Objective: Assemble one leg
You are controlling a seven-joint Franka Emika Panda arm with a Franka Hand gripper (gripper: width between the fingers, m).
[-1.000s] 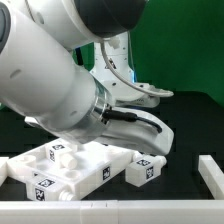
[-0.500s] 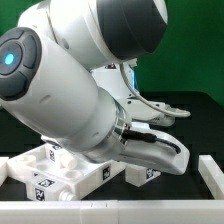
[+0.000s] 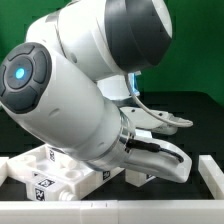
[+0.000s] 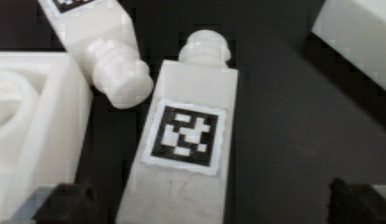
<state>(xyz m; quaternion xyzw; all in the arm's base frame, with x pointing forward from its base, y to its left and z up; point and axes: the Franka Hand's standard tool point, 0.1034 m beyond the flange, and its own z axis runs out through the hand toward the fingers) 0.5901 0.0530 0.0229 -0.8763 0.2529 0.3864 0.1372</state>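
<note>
In the wrist view a leg [image 4: 186, 130], a white post with a black-and-white tag and a rounded tip, lies on the dark table. My gripper [image 4: 208, 205] is open and straddles its near end; both dark fingertips [image 4: 58, 204] stand clear of its sides. A second leg [image 4: 105, 55] lies beside it, next to the white slab [image 4: 30, 110]. In the exterior view my arm hides most of the scene. Only a tagged leg end [image 3: 142, 176] shows under the hand, beside the slab [image 3: 55, 168].
A white bar [image 3: 212, 174] lies at the exterior view's right. A white rail [image 3: 110, 210] runs along the front edge. A further dark-edged white piece [image 4: 359, 40] shows at the wrist view's corner.
My arm has swung further toward the exterior view's right and lower. It now covers more of the slab and the leg beneath the hand.
</note>
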